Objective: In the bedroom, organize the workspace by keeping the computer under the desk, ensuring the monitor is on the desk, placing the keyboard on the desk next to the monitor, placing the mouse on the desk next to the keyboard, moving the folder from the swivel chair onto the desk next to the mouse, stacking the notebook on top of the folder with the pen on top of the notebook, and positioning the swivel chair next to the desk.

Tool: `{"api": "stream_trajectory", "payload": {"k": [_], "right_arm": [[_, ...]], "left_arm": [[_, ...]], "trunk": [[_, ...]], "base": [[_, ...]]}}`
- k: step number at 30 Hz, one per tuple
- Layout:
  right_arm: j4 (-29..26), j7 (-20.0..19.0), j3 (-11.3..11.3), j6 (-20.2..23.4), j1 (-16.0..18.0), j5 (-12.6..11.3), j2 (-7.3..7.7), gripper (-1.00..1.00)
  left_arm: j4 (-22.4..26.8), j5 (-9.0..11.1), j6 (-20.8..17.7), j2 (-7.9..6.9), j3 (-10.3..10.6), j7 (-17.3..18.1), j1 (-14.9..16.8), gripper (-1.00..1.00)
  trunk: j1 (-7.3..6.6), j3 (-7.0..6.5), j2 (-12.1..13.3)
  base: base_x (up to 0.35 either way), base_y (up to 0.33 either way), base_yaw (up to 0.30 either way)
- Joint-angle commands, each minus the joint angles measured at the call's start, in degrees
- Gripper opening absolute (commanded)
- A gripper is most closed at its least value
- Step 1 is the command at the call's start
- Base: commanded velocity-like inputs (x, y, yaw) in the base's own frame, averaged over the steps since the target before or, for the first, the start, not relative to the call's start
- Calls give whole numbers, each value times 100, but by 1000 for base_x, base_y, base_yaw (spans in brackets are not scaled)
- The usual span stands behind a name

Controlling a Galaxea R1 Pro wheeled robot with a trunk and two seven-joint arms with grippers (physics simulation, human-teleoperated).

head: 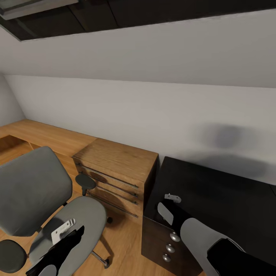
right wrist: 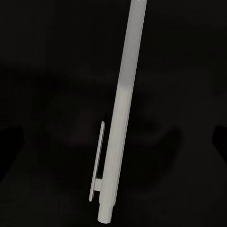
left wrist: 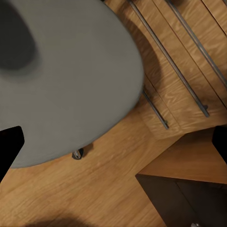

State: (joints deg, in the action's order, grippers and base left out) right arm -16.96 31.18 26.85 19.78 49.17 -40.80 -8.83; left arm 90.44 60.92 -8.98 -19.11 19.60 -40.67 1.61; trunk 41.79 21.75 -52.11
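In the head view, the swivel chair [head: 46, 207] stands at the lower left on the wooden floor [head: 122, 245], its grey seat bare and one black armrest near the wooden chest of drawers [head: 115, 172]. The chest sits against the white wall [head: 153, 107], just beside the black worktop [head: 214, 199], whose drawer unit with round silver knobs [head: 170, 247] faces the room. The left pincer [head: 63, 230] hangs over the chair seat. The right pincer [head: 168, 205] is over the near corner of the worktop; whether either pincer is wide or narrow cannot be told from here.

In the left wrist view, the grey seat shows from above, with a castor [left wrist: 77, 153] peeping out under its edge, the chest's drawer fronts with long metal handles [left wrist: 165, 56] beside it, and a dark corner of the worktop's drawer unit [left wrist: 179, 198]. The dark fingertips [left wrist: 9, 146] stand far apart at the picture's edges, holding nothing.

In the right wrist view, the pen [right wrist: 120, 118], a slim white stick with a clip, lies on the glossy black worktop surface [right wrist: 47, 71]. The fingertips [right wrist: 9, 139] sit wide apart on either side of it, not touching it.
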Motion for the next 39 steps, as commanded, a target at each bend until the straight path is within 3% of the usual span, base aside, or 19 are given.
{"api": "stream_trajectory", "payload": {"k": [1,27,34,39], "right_arm": [[-9,37,48,35,5,-33,4,100],[-26,42,52,13,5,-42,4,100],[-34,33,63,13,5,-42,4,100],[-35,35,65,29,5,-42,4,100]], "left_arm": [[9,16,-16,-5,9,-38,6,100],[10,25,-18,-5,-14,-38,6,100],[9,25,-20,-5,-30,-41,6,100],[9,25,-22,-5,-34,-39,6,100]], "trunk": [[1,7,-6],[89,79,-166],[242,205,-447],[242,205,-447]], "base": [[0,0,0],[0,0,0],[0,0,0],[0,0,0]]}}
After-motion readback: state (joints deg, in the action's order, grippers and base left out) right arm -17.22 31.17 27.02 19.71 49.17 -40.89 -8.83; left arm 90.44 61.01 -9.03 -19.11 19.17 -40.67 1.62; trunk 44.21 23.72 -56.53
